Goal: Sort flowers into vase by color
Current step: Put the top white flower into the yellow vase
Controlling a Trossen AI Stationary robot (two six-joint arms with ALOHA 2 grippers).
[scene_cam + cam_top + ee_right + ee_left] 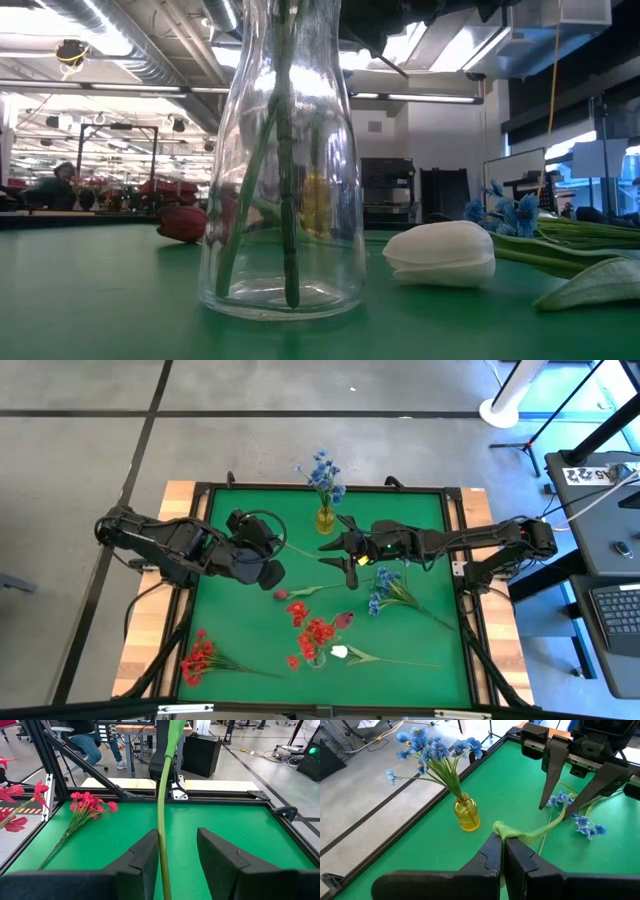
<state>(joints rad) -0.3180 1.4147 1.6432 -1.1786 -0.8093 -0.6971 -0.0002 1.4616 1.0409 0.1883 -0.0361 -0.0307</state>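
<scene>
My left gripper (pixel 277 572) (pixel 502 841) is shut on a green flower stalk (pixel 540 830). In the high view that stalk (pixel 315 589) runs from my left gripper toward my right gripper (pixel 346 563). My right gripper (pixel 177 842) is open, with the stalk (pixel 161 820) passing between its fingers. A yellow vase (pixel 325 519) holds blue flowers (pixel 323 470). A clear vase (pixel 315 656) (pixel 285 200) holds red flowers. A white tulip (pixel 340 652) (pixel 440 252), a red bunch (pixel 198 656) and a blue cluster (pixel 385 585) lie on the mat. My left gripper pinches the stalk between its two shut fingers at a leafy green lump (pixel 501 827). The fingers come slanting down from the table's left, and the stalk leads away to the right. My right gripper: the stalk runs close along one finger (pixel 142 855), and I cannot tell whether they touch.
The green mat is framed by a black rail (pixel 320 486). A dark red bud (pixel 344 619) stands in the clear vase. Bare mat shows at the far left corner (pixel 225 500) and the far right corner (pixel 420 510).
</scene>
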